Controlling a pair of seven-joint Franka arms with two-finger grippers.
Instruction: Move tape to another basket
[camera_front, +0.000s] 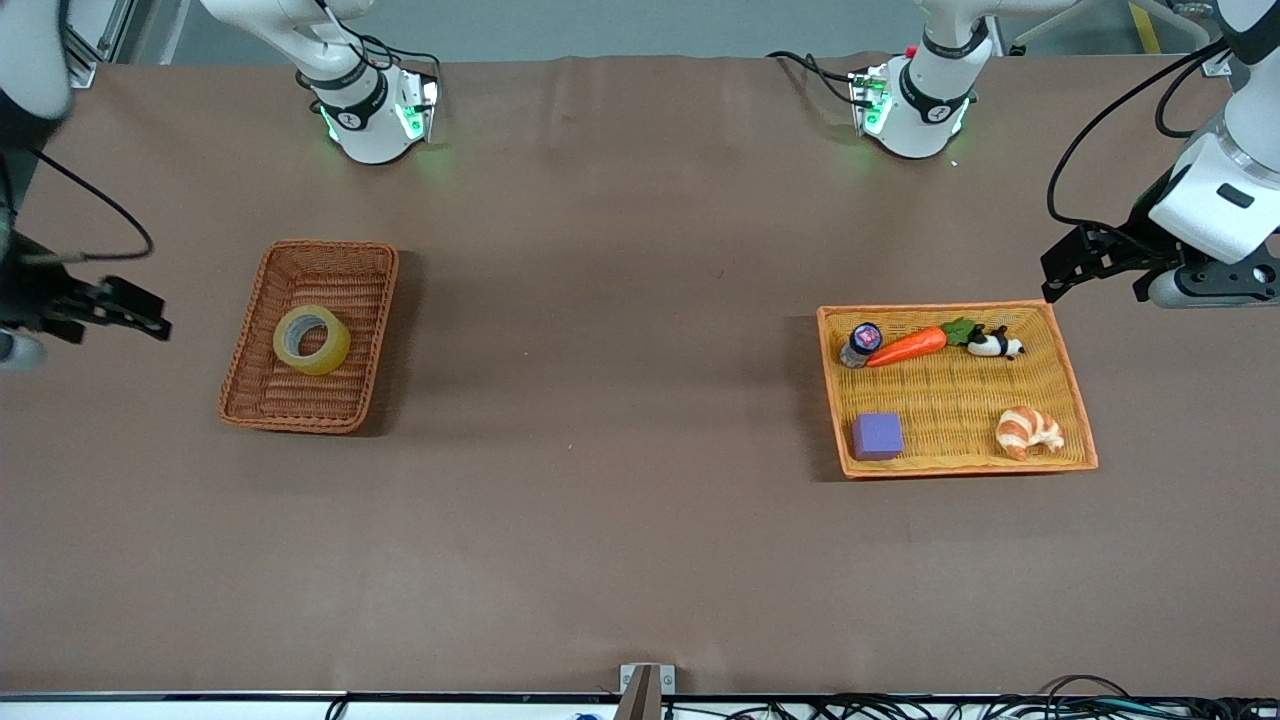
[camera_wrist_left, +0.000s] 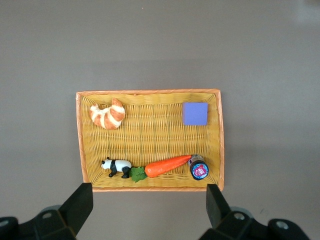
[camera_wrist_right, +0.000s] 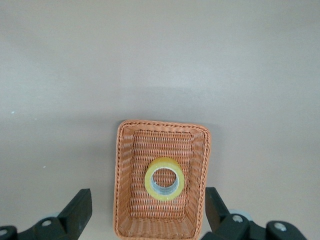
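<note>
Translucent yellowish ring-shaped tape roll (camera_front: 312, 340) is lying flat inside the dark reddish-brown woven wicker basket (camera_front: 262, 400), with bare brown table all around.

Right gripper (camera_front: 120, 308) is hanging over the table beside that basket, fingers spread wide, holding nothing. Left gripper (camera_front: 1085, 262) is waiting, equally wide, well apart toward the left arm's end.

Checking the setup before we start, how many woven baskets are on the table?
2. The basket holding the tape lies toward the right arm's end; the tray with five small things lies toward the left arm's end. None looks hidden.
</note>
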